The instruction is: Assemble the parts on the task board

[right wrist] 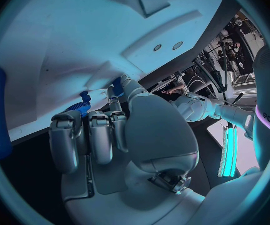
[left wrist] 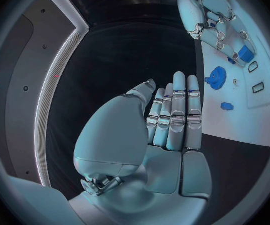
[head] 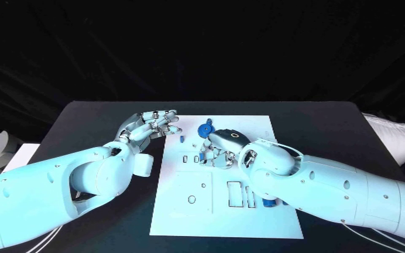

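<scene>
Task board (head: 226, 206) white, mid-table. Left hand (head: 152, 125) off the board's left edge over black table (head: 93, 124), fingers straight and apart, holding nothing. Right hand (head: 221, 144) on the board's upper part, fingers curled down; can't tell if it grips anything. Blue gear part (head: 205, 130) on the board just beside the right hand; another blue part (head: 270, 202) near the right forearm
</scene>
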Controlling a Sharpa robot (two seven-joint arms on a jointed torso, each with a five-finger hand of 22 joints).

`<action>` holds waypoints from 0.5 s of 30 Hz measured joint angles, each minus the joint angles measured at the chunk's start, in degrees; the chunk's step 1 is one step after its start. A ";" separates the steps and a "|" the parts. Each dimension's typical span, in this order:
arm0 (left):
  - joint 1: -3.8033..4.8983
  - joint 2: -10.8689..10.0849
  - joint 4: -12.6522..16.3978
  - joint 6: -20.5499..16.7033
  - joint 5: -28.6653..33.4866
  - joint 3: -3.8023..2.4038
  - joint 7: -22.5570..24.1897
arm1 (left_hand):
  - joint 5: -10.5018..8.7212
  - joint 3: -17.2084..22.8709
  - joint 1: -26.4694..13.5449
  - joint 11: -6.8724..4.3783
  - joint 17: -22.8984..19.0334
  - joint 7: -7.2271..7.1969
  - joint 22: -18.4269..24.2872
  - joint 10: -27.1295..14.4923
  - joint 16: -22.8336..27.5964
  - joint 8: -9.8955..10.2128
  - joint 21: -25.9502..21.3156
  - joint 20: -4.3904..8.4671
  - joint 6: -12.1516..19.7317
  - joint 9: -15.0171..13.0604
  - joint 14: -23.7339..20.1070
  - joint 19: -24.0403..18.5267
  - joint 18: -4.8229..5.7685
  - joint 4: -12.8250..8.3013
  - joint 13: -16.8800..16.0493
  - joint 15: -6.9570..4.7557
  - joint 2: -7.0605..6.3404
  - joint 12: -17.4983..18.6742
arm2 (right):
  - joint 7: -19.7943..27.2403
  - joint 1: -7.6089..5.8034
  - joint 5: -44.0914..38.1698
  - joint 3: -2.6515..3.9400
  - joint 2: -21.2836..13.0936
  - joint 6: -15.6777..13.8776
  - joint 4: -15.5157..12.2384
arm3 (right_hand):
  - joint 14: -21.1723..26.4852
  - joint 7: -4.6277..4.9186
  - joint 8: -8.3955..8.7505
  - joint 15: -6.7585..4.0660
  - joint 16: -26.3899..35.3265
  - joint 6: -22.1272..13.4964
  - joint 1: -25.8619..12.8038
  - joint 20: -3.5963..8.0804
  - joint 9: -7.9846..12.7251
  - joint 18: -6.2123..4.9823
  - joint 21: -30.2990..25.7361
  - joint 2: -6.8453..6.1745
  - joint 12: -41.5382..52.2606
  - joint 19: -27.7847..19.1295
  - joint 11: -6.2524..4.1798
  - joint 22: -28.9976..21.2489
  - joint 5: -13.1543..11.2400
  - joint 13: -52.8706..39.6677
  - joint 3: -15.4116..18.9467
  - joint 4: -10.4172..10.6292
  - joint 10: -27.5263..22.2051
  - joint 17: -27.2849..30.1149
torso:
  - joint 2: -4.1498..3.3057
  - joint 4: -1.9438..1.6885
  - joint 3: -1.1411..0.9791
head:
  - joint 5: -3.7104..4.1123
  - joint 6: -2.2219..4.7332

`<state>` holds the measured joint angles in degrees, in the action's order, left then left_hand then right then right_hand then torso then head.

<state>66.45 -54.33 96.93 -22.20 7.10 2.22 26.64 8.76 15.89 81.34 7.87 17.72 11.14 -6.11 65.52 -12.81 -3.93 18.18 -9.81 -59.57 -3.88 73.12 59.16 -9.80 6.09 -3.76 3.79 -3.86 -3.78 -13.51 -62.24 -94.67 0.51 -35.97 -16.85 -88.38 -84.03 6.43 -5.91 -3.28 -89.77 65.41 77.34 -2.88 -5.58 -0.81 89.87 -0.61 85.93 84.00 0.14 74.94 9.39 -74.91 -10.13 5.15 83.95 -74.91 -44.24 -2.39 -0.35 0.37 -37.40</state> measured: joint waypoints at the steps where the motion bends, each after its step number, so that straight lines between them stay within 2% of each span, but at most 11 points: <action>1: 0.00 -0.01 0.00 0.02 0.00 0.00 -0.01 | 0.00 0.00 0.00 0.00 0.00 0.00 0.00 0.00 0.00 0.00 0.00 0.00 0.00 0.00 0.00 0.00 -0.01 0.00 0.00 0.00 0.00 0.00 | 0.00 0.00 -0.07 0.00 0.00 0.02 0.01 | 0.00 0.00 0.07 0.00 0.00 0.00 0.00 0.00 0.01 0.00 0.00 0.00 -0.17 0.00 0.00 0.00 0.00 0.00 0.00 0.00 0.00 0.00 | 0.00 0.00 0.00 | 0.00 -0.02; 7: 0.00 -0.04 0.02 0.08 0.00 0.00 -0.02 | 0.00 0.00 0.00 0.00 0.00 0.00 0.00 0.00 0.00 0.00 0.00 0.00 0.00 0.00 0.00 0.00 -0.01 0.00 0.00 0.00 0.00 0.00 | -0.11 0.01 -0.43 0.00 -0.02 0.15 0.00 | 0.00 -0.15 1.07 0.00 0.00 0.16 -0.51 0.00 0.34 0.00 0.00 -0.51 -0.56 0.00 0.08 0.00 0.00 0.00 0.15 0.16 0.08 0.01 | 0.01 -0.02 0.01 | 0.02 -0.23; 9: 0.00 -0.04 0.02 0.10 0.01 0.00 -0.03 | 0.00 0.00 0.00 0.00 -0.01 0.00 0.00 0.00 0.00 0.00 0.00 0.00 0.00 0.00 0.00 0.00 0.00 0.00 0.00 0.00 0.00 0.00 | -0.19 0.01 -0.55 0.00 -0.04 0.18 -0.01 | 0.00 -0.50 1.52 0.00 0.00 0.52 -0.68 0.00 0.50 0.00 0.00 -0.68 -0.83 0.00 0.08 -0.01 0.00 0.00 0.15 0.16 0.09 0.01 | 0.01 -0.02 0.01 | 0.03 -0.27; 13: 0.00 -0.05 0.02 0.13 0.01 0.01 -0.05 | 0.00 0.00 0.00 0.00 -0.01 0.00 0.00 0.00 0.00 0.00 0.00 0.00 0.00 0.00 0.00 0.00 0.00 0.00 0.00 0.00 0.00 0.00 | -0.35 0.02 -0.73 -0.01 -0.05 0.26 -0.02 | 0.00 -0.51 2.04 0.00 0.19 0.42 -1.37 0.00 0.73 0.00 0.00 -1.36 -1.32 0.00 0.64 -0.01 0.01 0.00 0.37 0.39 0.05 0.01 | 0.02 -0.02 0.01 | 0.03 -0.32; 15: 0.00 -0.06 0.02 0.15 0.01 0.01 -0.06 | 0.00 0.00 0.00 0.00 -0.01 0.00 0.00 0.00 0.00 0.00 0.00 0.00 0.00 0.00 0.00 0.00 0.00 0.00 0.00 0.00 0.00 0.00 | -0.39 0.03 -0.80 -0.02 -0.05 0.28 -0.02 | 0.01 -0.23 2.23 0.42 0.22 -0.62 -1.75 0.00 0.93 0.00 0.00 -1.74 -1.68 0.00 1.03 -0.01 -0.10 0.00 0.37 0.58 0.00 0.01 | 0.02 -0.02 0.01 | 0.03 -0.35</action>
<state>66.45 -54.39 96.95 -22.06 7.11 2.22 26.58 8.76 15.89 81.34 7.87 17.71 11.14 -6.11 65.52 -12.82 -3.93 18.18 -9.81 -59.57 -3.88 73.12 59.16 -9.80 6.09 -3.77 3.79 -3.86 -3.78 -13.90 -62.20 -95.47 0.49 -36.02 -16.57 -88.40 -84.02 6.20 -3.68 -2.86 -89.54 64.79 75.59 -2.88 -4.66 -0.81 89.87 -2.35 84.25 84.00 1.18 74.93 9.29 -74.91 -9.76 5.73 83.95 -74.91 -44.22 -2.41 -0.34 0.40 -37.75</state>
